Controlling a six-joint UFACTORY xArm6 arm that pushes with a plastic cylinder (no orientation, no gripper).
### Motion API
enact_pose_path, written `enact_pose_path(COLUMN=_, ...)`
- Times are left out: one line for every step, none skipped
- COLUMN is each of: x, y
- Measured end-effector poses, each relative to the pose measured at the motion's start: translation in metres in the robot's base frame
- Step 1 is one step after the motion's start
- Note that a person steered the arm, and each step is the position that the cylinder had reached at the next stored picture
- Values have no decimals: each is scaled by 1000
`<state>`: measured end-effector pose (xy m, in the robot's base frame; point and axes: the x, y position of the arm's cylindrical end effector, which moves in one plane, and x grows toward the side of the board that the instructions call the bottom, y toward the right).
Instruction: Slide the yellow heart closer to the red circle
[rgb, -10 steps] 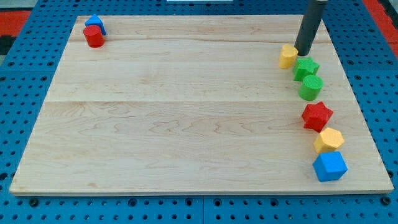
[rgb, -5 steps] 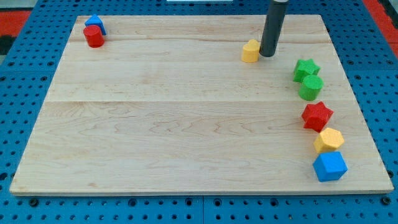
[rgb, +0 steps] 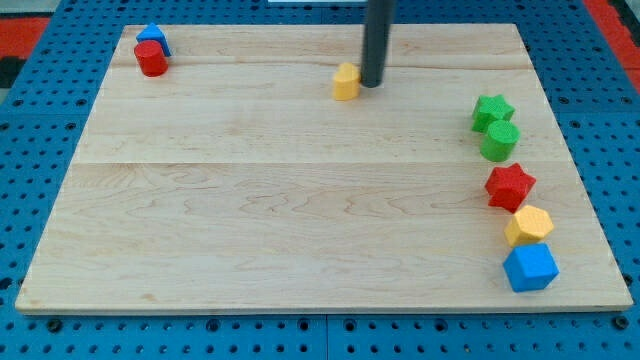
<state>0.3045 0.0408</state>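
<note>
The yellow heart sits near the top middle of the wooden board. My tip stands right against its right side, touching or nearly so. The red circle is a red cylinder at the board's top left corner, far to the left of the heart. A small blue block sits just above it, touching it.
Down the right side stand a green star, a green cylinder, a red star, a yellow hexagon and a blue cube. A blue pegboard surrounds the board.
My tip has moved left along the top of the board, pushing the yellow heart from beside the green star to the top middle. Other blocks have not moved.
</note>
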Motion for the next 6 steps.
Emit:
enact_pose_path(x=-5, y=-41)
enact_pose_path(x=-3, y=-71)
enact_pose_path(x=15, y=-75)
enact_pose_path(x=10, y=-113)
enact_pose_path(x=5, y=-161)
enact_pose_path(x=6, y=-191)
